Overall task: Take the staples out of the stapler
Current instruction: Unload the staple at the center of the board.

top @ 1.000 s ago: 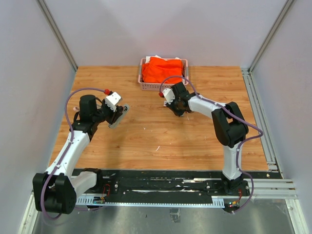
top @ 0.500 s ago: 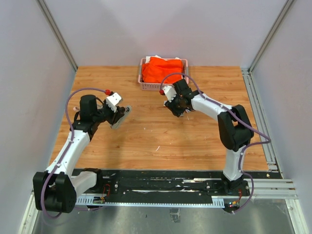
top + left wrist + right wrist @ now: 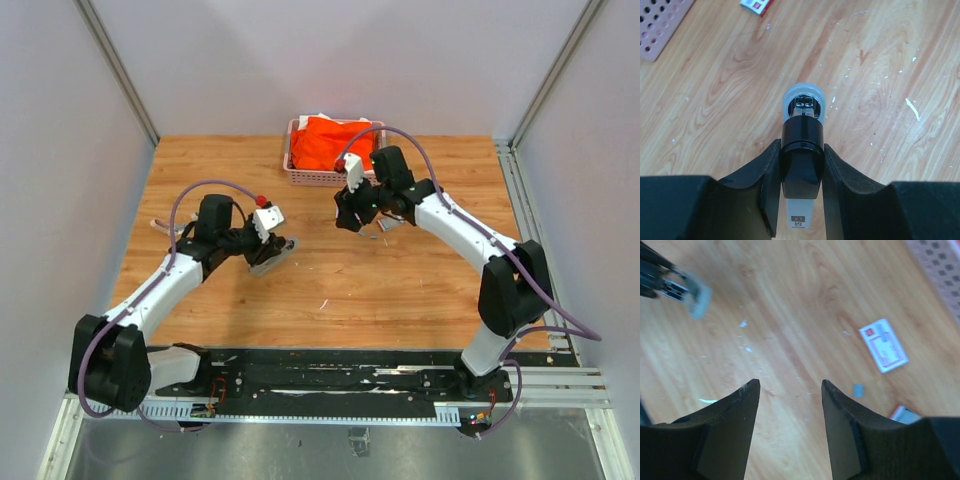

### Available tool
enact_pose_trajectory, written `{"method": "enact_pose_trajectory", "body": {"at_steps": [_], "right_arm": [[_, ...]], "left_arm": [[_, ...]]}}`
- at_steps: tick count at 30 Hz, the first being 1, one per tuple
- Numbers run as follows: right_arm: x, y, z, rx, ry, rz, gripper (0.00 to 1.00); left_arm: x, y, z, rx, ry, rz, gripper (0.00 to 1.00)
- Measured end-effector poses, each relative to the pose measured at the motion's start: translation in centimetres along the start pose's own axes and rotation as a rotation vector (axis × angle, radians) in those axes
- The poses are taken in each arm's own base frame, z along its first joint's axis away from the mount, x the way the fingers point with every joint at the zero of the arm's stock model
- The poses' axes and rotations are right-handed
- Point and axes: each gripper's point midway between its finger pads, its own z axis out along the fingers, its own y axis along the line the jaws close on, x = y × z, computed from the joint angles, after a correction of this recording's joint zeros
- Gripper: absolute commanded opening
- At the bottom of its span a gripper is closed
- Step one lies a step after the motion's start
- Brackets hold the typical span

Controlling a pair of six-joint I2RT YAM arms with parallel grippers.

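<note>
Clamping the stapler (image 3: 801, 142) between its fingers, my left gripper (image 3: 264, 243) holds the tool low over the wooden table (image 3: 420, 290), left of centre in the overhead view. The stapler's clear grey nose points away from the wrist camera, and I cannot tell whether anything sits inside it. My right gripper (image 3: 790, 385) hangs released above the boards, fingers apart with nothing between them, just below the pink basket (image 3: 300, 178) of orange cloth (image 3: 335, 140). A short grey strip of staples (image 3: 858, 390) lies loose on the wood at lower right of the right-wrist view, near a small white box with a red label (image 3: 883, 345).
</note>
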Motion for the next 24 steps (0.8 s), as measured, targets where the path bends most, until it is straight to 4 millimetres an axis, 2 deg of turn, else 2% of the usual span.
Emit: {"method": "enact_pose_trajectory", "body": {"at_steps": [5, 9, 14, 18, 24], "right_arm": [[1.1, 3.3, 1.3, -0.153, -0.031, 0.196, 0.58], [2.4, 4.8, 2.6, -0.228, -0.023, 0.337, 0.58], [2.6, 5.9, 3.0, -0.280, -0.032, 0.437, 0.58], [2.3, 6.2, 3.3, -0.302, -0.051, 0.474, 0.58], [3.4, 6.3, 4.7, -0.330, -0.024, 0.533, 0.53]], "left_arm": [[-1.0, -1.2, 1.7, 0.059, 0.017, 0.063, 0.00], [-1.9, -2.4, 2.7, 0.087, 0.014, 0.109, 0.00], [-2.2, -3.7, 3.7, 0.114, 0.022, 0.135, 0.00], [-2.0, -3.9, 4.2, 0.110, 0.034, 0.139, 0.00], [-2.1, -4.2, 4.9, 0.107, 0.038, 0.138, 0.00]]}}
